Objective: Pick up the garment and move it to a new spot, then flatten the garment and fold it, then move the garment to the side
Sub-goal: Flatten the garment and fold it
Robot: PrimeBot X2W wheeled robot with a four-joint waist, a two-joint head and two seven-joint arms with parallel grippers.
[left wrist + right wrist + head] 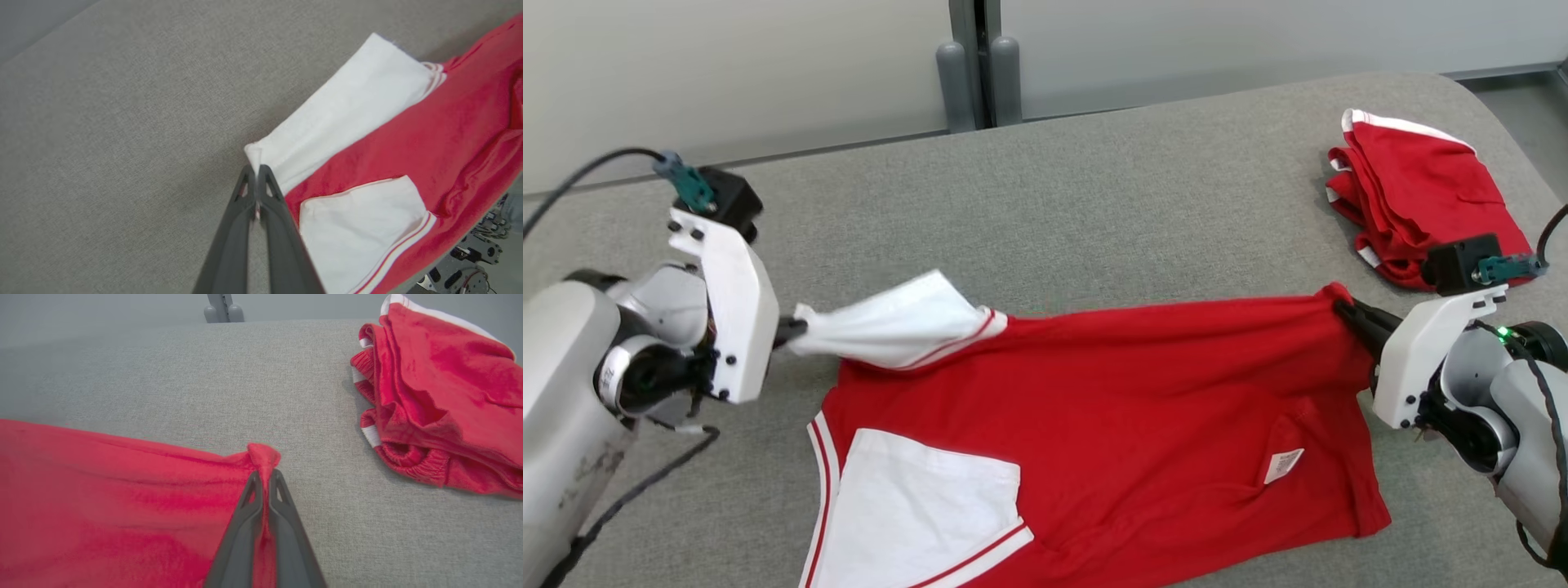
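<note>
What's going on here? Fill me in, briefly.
The robot is stretching a red shirt with white sleeves across the grey padded table. Its left jaws are shut on the tip of a white sleeve, its right jaws on a red corner at the opposite end, and the edge between them is pulled taut. A second red garment sits folded at the far right.

Print on the white tag (1284, 465) of the garment (1111, 408) is unreadable.

Grey woven-fabric table top (1094, 188), rounded at the far-right corner. Pale partition panels (727, 73) behind, joined at a grey post (978, 73) flanked by two rounded stubs. Even lighting.
</note>
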